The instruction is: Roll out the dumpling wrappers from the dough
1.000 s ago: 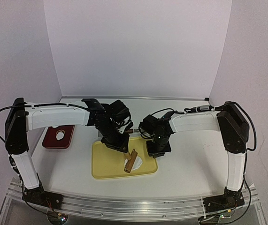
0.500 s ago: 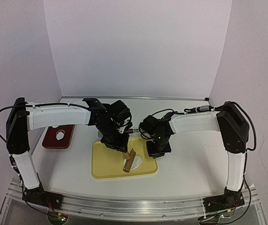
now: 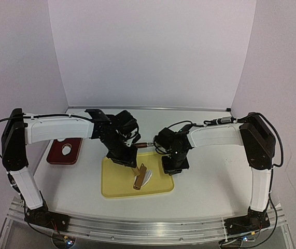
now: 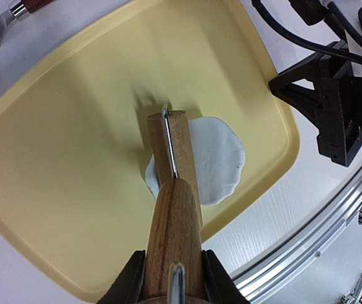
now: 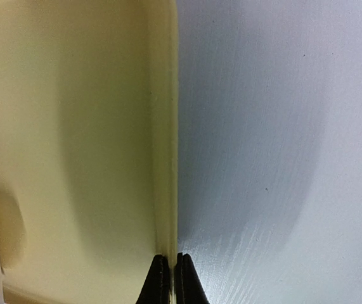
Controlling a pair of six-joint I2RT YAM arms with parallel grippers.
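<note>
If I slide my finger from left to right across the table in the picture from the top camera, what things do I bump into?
red tray → rolling pin → dough wrapper → right gripper

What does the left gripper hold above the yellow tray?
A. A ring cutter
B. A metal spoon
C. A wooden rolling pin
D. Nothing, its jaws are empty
C: in the left wrist view the left gripper is closed on the wooden rolling pin, whose far end reaches over the dumpling wrapper on the yellow tray.
</note>
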